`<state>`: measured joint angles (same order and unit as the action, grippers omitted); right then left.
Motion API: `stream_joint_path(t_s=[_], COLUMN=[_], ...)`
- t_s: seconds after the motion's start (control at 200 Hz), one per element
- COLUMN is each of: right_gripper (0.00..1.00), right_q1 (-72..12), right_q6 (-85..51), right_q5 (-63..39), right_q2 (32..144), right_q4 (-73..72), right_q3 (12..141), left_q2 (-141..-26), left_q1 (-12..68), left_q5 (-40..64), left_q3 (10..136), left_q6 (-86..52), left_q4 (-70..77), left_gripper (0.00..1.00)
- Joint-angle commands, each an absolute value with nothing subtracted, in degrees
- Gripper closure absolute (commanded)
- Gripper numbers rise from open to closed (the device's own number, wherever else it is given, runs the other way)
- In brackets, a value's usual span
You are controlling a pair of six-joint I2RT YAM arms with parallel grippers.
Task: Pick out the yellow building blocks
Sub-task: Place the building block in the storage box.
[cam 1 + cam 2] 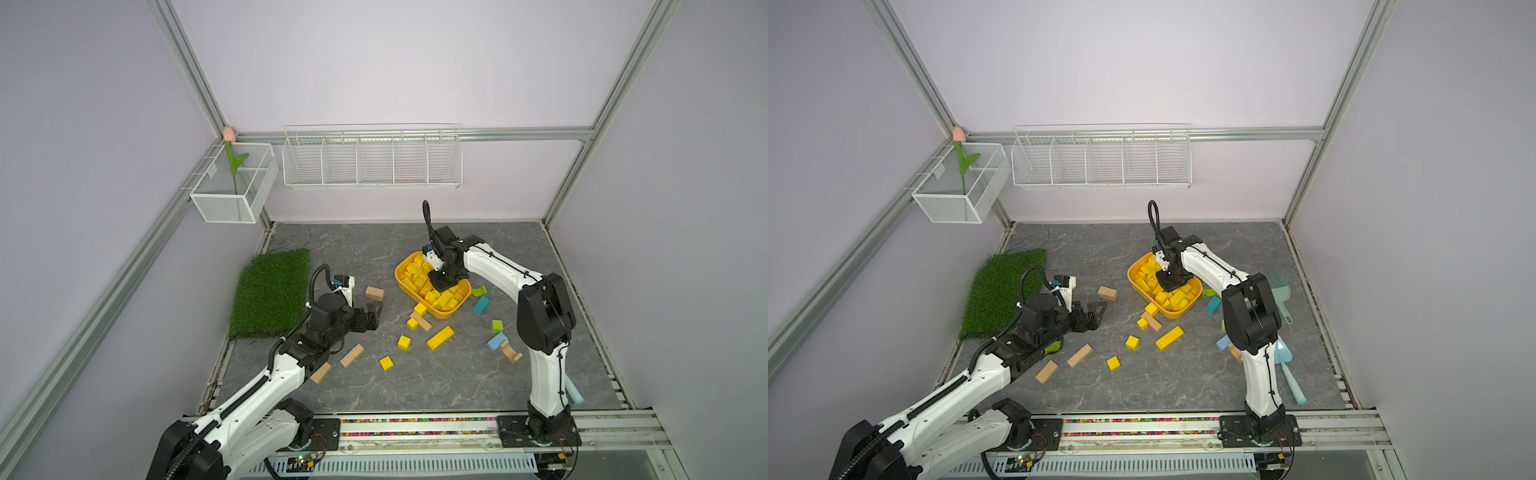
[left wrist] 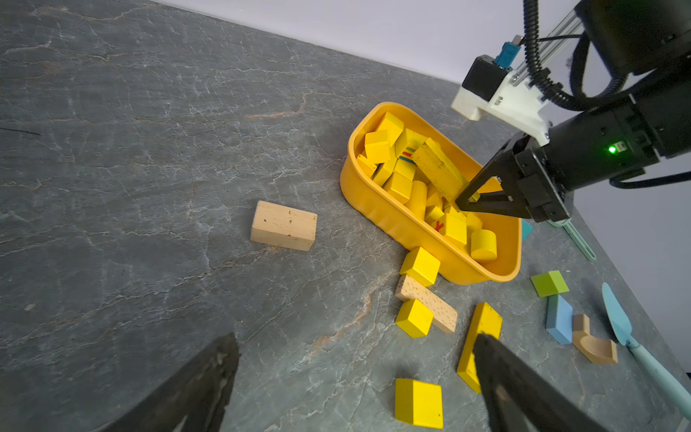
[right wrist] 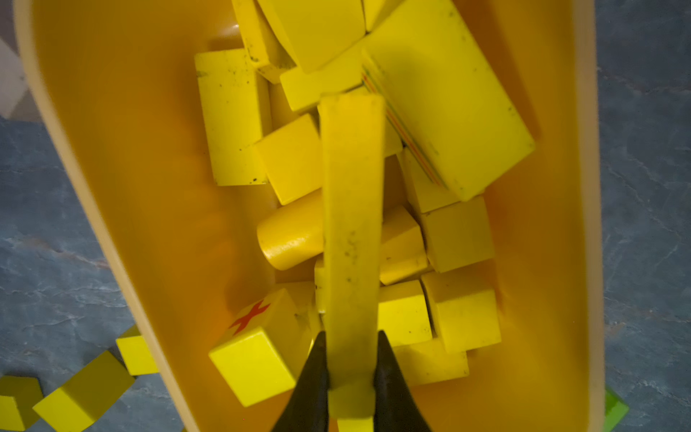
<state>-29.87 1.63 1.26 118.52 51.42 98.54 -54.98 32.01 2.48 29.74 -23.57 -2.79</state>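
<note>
Grass mat (image 1: 272, 291) lay at the table's (image 1: 415, 386) left. Left tool (image 1: 376, 312) hung wide open, empty, near a tan block (image 1: 374, 293). Five yellow building blocks (image 1: 440, 337) lay loose (four cubes, one bar) near the orange tub (image 2: 374, 205), itself heaped with more. Right tool (image 3: 351, 338) gripped a long yellow bar (image 3: 353, 224) over that heap. Green block (image 1: 496, 326) and blue block (image 1: 497, 341) lay rightward.
</note>
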Motion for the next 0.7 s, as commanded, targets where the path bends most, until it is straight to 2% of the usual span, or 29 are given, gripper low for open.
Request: stream_joint_path(t_s=[0.0, 0.695], right_gripper=[0.93, 0.92], right_q1=[-29.8, -29.7], right_q6=[3.3, 0.9], right_q5=[1.1, 7.6], right_q2=[119.5, 126.0], right_q4=[53.1, 59.0], right_q3=[100.2, 110.1], left_q2=[-54.6, -54.2], left_q1=[31.6, 31.4], left_q5=[2.9, 2.7], left_q3=[30.8, 30.6], left_q6=[-24.2, -24.5], left_q4=[-1.2, -1.4], left_gripper=[0.0, 0.0])
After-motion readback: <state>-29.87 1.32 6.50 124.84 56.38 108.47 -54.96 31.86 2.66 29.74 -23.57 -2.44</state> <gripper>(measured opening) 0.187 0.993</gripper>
